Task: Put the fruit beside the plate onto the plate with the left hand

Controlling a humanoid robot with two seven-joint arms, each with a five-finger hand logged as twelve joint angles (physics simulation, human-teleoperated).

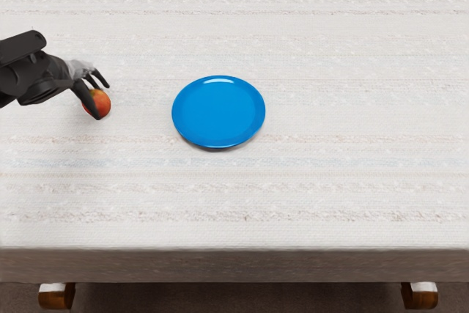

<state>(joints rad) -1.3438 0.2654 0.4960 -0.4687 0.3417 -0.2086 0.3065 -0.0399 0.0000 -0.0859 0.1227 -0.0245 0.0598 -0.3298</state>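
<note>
Head view gives us the left robot hand (79, 83) at the left edge of the surface (330, 181), its arm coming in from that side. Its dark fingers (82, 97) are open around the fruit (101, 102): one runs down the fruit's left flank, the others arch over its far side. We read this as not yet a hold on the fruit, which still rests on the surface. The fruit, small, round and red-orange, lies well left of the blue plate (218, 111), which sits near the middle with nothing on it. We judge the fruit light and firm, with smooth skin that could slip or roll out of a loose grip, and liable to bruise if squeezed hard. The best hold, we think, is across its widest part, fingers on opposite sides. The right arm is out of view.
</note>
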